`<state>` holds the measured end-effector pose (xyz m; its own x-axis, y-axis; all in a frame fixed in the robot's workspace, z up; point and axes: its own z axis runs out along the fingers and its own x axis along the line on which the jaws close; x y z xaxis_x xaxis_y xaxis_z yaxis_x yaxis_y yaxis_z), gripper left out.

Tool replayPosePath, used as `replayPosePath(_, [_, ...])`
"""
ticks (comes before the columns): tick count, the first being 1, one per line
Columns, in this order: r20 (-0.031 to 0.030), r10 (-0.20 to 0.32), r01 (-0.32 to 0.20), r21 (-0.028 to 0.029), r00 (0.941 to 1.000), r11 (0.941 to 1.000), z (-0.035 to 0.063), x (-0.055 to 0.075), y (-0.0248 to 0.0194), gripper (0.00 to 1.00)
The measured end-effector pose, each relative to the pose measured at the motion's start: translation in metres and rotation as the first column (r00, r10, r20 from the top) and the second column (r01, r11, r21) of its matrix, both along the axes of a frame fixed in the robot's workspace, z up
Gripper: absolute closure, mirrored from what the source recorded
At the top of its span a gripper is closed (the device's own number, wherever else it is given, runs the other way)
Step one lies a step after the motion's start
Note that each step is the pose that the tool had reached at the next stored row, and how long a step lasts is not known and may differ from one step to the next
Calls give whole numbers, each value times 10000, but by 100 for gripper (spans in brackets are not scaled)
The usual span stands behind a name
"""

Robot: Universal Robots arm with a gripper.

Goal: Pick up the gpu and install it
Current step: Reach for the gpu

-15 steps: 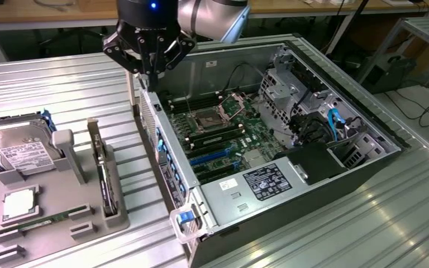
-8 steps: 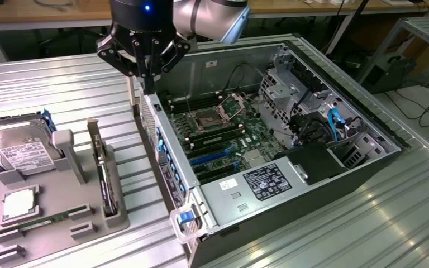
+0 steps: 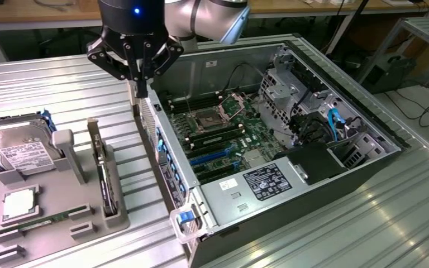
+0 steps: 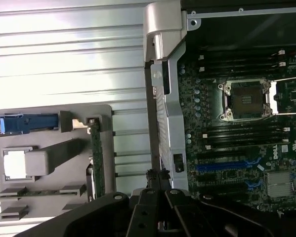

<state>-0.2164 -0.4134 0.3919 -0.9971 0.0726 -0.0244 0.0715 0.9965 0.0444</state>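
At the exterior view's near left, on the grey fixture [image 3: 51, 192]: carrying a memory stick [image 3: 43, 220] standing on its long edge and a processor [image 3: 19, 204] lying flat. Just beyond, holding the gpu [image 3: 104, 178] upright on its long edge in a slot, untouched, silver bracket toward the far end. Farther back, propping up a hard drive [image 3: 20, 151]. At the far side, hovering with gripper [image 3: 138, 92] fingers pressed together on nothing, above the left wall of the open computer case [image 3: 289, 234], well apart from the gpu.

Strong overhead glare washes the ribbed metal table [image 4: 63, 59]
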Motion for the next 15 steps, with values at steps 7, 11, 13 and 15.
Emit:
replayPosePath(7, [0, 17, -17, 0, 10000, 10000, -9, -129, -66, 89])
replayPosePath(11, [1, 31, -31, 0, 10000, 10000, -14, -215, -102, 89])
replayPosePath(13, [0, 36, -36, 0, 10000, 10000, -16, -251, -115, 89])
replayPosePath(15, [1, 44, -44, 0, 10000, 10000, -18, -307, -132, 89])
